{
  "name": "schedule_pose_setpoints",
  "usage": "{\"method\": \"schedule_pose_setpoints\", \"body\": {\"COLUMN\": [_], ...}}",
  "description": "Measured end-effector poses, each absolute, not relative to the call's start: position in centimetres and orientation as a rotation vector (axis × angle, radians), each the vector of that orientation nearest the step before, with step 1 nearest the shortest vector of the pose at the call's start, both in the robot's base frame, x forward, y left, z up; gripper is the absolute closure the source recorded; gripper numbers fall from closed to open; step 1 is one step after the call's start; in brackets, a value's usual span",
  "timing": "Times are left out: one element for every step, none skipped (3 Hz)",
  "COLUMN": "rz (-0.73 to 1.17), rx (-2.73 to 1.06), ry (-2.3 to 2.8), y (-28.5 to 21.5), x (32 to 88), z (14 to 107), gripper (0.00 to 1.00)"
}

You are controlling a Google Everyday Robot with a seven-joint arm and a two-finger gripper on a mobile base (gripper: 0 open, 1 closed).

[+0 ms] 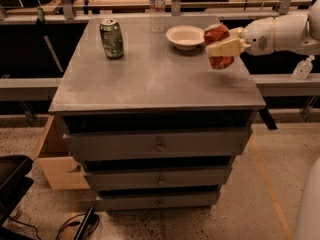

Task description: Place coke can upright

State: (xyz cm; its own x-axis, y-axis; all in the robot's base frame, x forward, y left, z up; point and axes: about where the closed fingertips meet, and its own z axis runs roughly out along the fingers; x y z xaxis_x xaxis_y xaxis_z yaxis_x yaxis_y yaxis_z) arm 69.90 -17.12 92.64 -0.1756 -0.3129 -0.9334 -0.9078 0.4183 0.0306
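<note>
Grey metal cabinet top (150, 79): above its right edge, the cream two-finger gripper (217, 45) clamps the small red-orange aluminium coke can (217, 34) mid-body (likely light, thin-walled, slick, easily dented).

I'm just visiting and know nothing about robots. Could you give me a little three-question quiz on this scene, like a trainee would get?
1. True or false: the robot's white two-finger gripper holds nothing.
2. Which stands upright on the grey metal drawer cabinet's top? A) a green aluminium drink can B) a blue mug C) a yellow box
3. Fill in: on that top, between the green can and the gripper, sits a shallow white round ____.

Key: 1 false, it is shut on the small red-orange aluminium coke can, held by the top's far right edge; 2 A; 3 bowl.
</note>
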Motion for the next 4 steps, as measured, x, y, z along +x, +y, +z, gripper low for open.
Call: {"method": "schedule_pose_setpoints", "body": {"rz": [0.802, 0.850, 0.904, 0.914], "rx": [-1.060, -1.029, -0.994, -0.986], "ry": [1.597, 1.517, 1.469, 1.467], "y": [-17.2, -17.1, -17.0, -16.9], "x": [69.7, 69.6, 69.5, 69.5], "z": [90.9, 89.3, 87.9, 87.7], "gripper": [1.00, 1.00, 1.00, 1.00]}}
